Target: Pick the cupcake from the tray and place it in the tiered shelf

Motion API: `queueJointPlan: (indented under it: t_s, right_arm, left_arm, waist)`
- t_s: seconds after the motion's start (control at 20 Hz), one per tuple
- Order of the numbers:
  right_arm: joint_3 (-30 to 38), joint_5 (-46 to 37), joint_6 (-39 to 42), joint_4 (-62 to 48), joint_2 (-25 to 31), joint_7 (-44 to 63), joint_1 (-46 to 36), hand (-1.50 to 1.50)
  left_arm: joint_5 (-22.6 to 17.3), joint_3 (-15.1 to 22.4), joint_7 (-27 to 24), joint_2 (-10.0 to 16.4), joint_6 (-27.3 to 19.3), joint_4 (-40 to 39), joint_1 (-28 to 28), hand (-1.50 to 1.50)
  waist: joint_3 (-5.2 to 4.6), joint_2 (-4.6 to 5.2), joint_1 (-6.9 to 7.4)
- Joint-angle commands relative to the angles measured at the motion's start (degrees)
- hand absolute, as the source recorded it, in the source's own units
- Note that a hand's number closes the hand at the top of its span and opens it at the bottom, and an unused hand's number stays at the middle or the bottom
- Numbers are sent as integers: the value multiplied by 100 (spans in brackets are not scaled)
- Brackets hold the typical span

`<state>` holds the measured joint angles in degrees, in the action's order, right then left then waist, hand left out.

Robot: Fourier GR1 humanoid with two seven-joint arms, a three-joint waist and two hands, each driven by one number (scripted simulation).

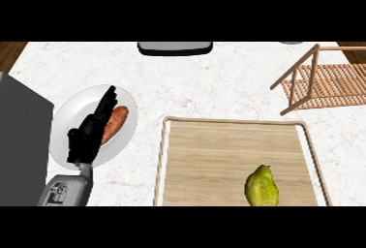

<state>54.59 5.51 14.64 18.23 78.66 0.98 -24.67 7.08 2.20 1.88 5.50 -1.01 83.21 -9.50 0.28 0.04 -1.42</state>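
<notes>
On the white marble worktop (214, 82), a grey box (22, 131) stands at the far left edge. Just right of it, the robot's left hand (89, 133) hangs over a white plate (71, 109), fingers straight and holding nothing, beside an orange sweet potato (118, 118) lying on the plate. A wooden tray (214, 150) at centre right carries a yellow-green pear (262, 186) near its near edge. The wooden tiered shelf (325, 85) stands far right. Where the cupcake is cannot be told.
</notes>
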Motion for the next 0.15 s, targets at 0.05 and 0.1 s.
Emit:
queueJointPlan:
  t_s: [0.05,0.1]
  right_arm:
    - [422,235,844,-637,505,-430,796,-150]
    - [497,249,1044,-705,319,-853,1107,-150]
  left_arm:
    - [-13,-50,-164,130,113,2,131,0]
    - [-101,-93,-92,154,157,117,229,0]
  waist:
    - [3,-1,20]
    - [15,-22,-67]
